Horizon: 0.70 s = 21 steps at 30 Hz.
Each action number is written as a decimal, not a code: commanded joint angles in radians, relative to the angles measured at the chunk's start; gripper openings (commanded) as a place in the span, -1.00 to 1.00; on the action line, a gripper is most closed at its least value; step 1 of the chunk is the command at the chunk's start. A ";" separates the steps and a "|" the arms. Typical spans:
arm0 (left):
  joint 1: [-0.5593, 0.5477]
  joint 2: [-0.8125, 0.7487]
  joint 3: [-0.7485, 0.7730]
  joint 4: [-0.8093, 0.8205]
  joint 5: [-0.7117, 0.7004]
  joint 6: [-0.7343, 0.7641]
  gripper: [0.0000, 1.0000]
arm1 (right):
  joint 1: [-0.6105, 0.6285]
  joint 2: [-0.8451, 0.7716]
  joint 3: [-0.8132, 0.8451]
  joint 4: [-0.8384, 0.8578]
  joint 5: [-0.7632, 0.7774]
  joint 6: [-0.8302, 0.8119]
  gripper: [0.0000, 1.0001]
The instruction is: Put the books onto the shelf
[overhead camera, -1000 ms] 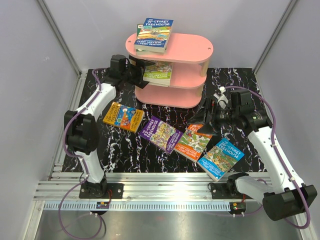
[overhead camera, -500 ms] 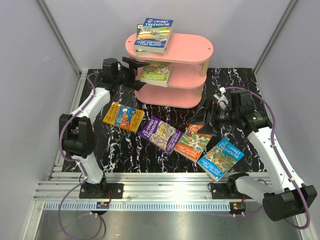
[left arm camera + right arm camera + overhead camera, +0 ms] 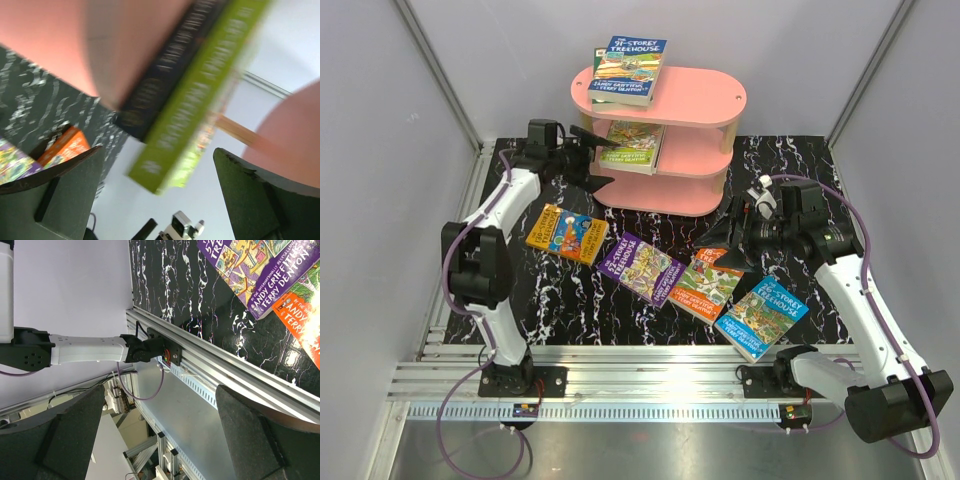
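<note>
One blue book overhangs the shelf top board's edge.

Pink shelf, black table veined white, purple book (busy cartoon cover), orange book.

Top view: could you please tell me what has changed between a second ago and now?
The left gripper drew back leftward from the shelf's middle tier with its jaws open, leaving the green book lying there, free of its fingers. Unchanged: the right gripper, open and in the same place; the top book; the four loose books below the shelf.
</note>
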 commanded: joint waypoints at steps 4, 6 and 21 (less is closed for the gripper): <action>0.022 0.016 0.044 -0.165 0.035 0.096 0.97 | -0.010 -0.020 -0.003 0.036 -0.026 0.009 0.99; 0.023 0.008 0.009 -0.115 0.043 0.073 0.98 | -0.010 -0.020 -0.006 0.042 -0.028 0.012 0.99; 0.134 -0.174 -0.234 0.579 0.014 -0.065 0.97 | -0.013 -0.014 -0.032 0.068 -0.049 0.025 0.99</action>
